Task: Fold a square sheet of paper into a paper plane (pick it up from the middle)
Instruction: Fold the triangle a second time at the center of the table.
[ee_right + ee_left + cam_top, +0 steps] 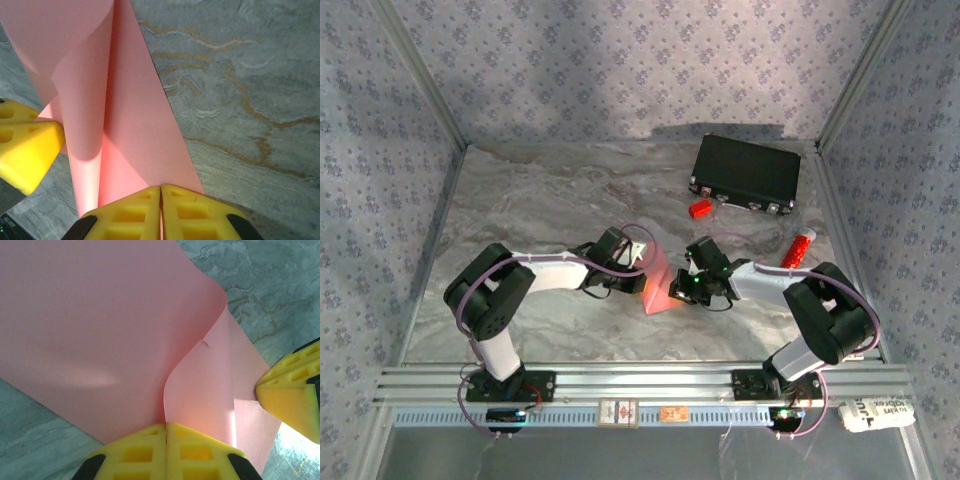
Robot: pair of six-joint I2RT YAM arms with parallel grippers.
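Two grippers engaged: we log the left gripper [166, 427] with jaws pressed together on one edge of the square sheet of paper [659, 289], the right gripper [161, 188] slightly open around another edge. Paper sits mid-way across the table [520, 215] between the two, curled in a loose fold (soft bend, not flat). Black case [745, 172] and small red block [700, 209] lie well behind it.

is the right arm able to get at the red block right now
Likely not yet: the right gripper is slightly open around the paper. The red block lies just beyond with nothing between, so it would need to leave the paper first.
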